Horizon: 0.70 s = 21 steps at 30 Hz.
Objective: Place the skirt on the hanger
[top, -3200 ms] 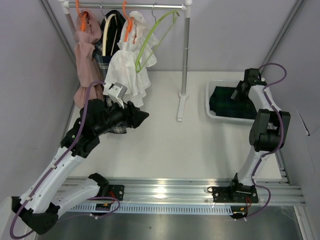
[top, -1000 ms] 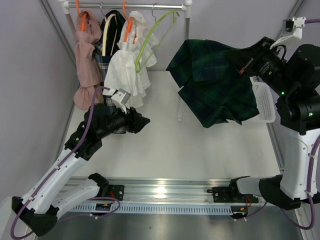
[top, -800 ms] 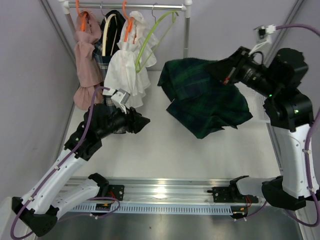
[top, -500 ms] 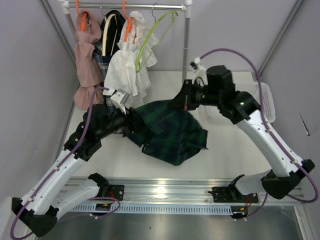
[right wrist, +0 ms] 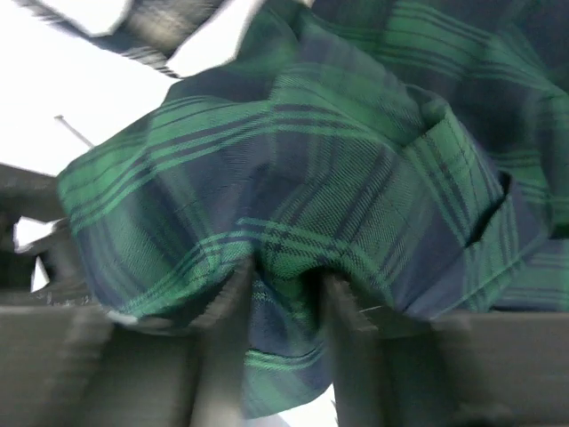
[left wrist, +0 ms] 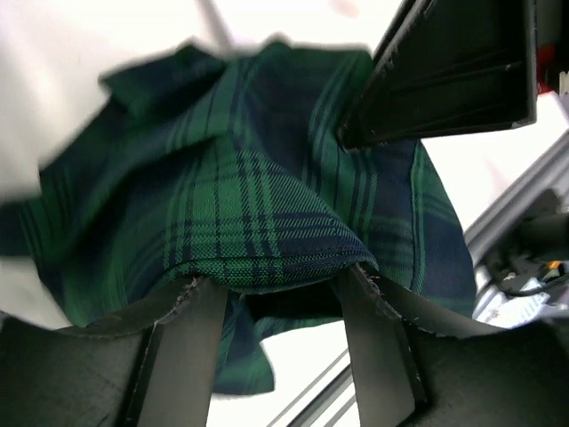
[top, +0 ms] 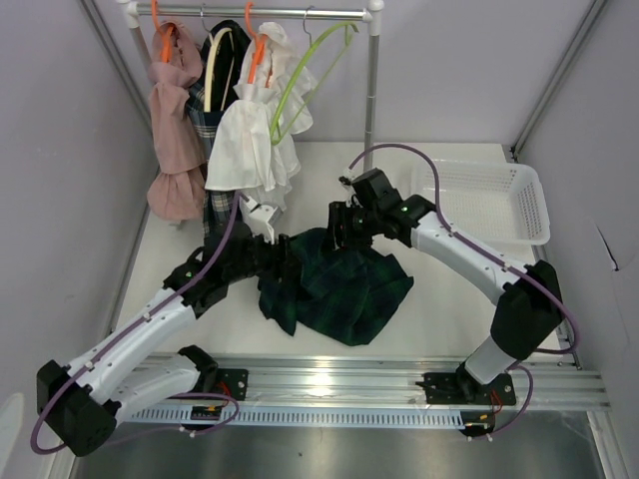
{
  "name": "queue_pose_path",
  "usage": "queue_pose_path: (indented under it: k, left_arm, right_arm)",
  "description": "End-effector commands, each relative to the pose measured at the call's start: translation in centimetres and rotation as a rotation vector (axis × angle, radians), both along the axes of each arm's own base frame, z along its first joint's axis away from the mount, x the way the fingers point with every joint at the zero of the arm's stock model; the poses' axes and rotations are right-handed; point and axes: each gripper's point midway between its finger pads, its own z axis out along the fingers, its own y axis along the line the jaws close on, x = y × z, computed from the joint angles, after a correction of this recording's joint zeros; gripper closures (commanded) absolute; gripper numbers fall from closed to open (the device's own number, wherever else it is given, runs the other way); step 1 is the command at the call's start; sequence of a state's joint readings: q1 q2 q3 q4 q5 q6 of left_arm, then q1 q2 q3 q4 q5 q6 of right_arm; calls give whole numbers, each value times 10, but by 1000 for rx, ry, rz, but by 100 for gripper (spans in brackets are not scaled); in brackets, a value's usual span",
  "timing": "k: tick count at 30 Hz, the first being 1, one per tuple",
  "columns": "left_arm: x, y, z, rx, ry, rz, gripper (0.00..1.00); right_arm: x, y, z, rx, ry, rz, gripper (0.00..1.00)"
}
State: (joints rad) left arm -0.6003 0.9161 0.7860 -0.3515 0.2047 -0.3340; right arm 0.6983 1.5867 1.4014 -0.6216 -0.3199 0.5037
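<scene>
The dark green plaid skirt (top: pixel 344 289) lies crumpled on the white table between the two arms. My left gripper (top: pixel 285 257) is at its left edge, half open. In the left wrist view a fold of the skirt (left wrist: pixel 240 196) drapes across the tips of the left gripper (left wrist: pixel 274 280). My right gripper (top: pixel 337 228) is at the skirt's far edge. In the right wrist view the right gripper (right wrist: pixel 289 276) has its blurred fingers parted, with a bunch of the skirt (right wrist: pixel 338 151) between them. The empty green hanger (top: pixel 296 88) hangs on the rail (top: pixel 270 12).
A pink garment (top: pixel 172 120) and a white garment (top: pixel 250 140) hang on orange hangers at the left of the rail. The rack's post (top: pixel 369 110) stands behind the skirt. An empty white basket (top: pixel 489 200) sits at the right. The right arm's dark body (left wrist: pixel 453 62) looms close to the left wrist.
The right arm swung the skirt from high on the right down onto the table's middle, and its fingers have parted. The left arm came down to the skirt's edge.
</scene>
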Motion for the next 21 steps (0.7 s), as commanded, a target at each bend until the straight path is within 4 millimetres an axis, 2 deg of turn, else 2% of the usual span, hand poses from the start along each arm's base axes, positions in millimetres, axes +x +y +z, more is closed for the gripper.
queue_pose_path:
  k: [1,3,4,5,7,8,12,13,14,15,16,17,18,21]
  left_arm:
    - [10,-1,-11,3,8,81,44]
    - [10,2,-19,21,25,115,44]
    - [10,4,-25,24,42,129,44]
    - [10,5,-26,21,41,138,44]
    - [10,6,-30,25,48,150,43]
    - [11,5,-31,24,51,150,43]
    - [11,5,-34,28,54,153,42]
    - [11,3,-30,16,50,141,42]
    - [9,0,-27,6,49,122,42]
    - [7,-3,-19,-20,29,104,42]
    - [1,-8,-13,-43,25,66,41]
    - [-2,-11,-8,-59,15,43,40]
    - [-6,-12,-2,-68,3,20,40]
    - [-20,-17,12,-86,-23,-38,39]
  right_arm:
    - [17,0,-21,-81,-75,-49,43]
    - [20,-4,-24,-130,-114,-90,32]
    - [19,-8,-19,-140,-133,-105,25]
    - [20,-11,-17,-166,-164,-131,22]
    - [19,-22,-15,-197,-193,-183,17]
    - [18,-28,-3,-188,-225,-212,17]
    - [11,-56,16,-177,-293,-332,17]
    - [7,-62,18,-172,-299,-359,16]
    - [3,-71,13,-187,-301,-377,15]
    - [-1,-80,25,-159,-327,-404,14]
    - [-4,-84,25,-146,-325,-424,13]
    - [-7,-90,16,-152,-315,-427,12]
    - [-7,-92,19,-115,-306,-428,12]
    - [-7,-89,10,-112,-273,-416,16]
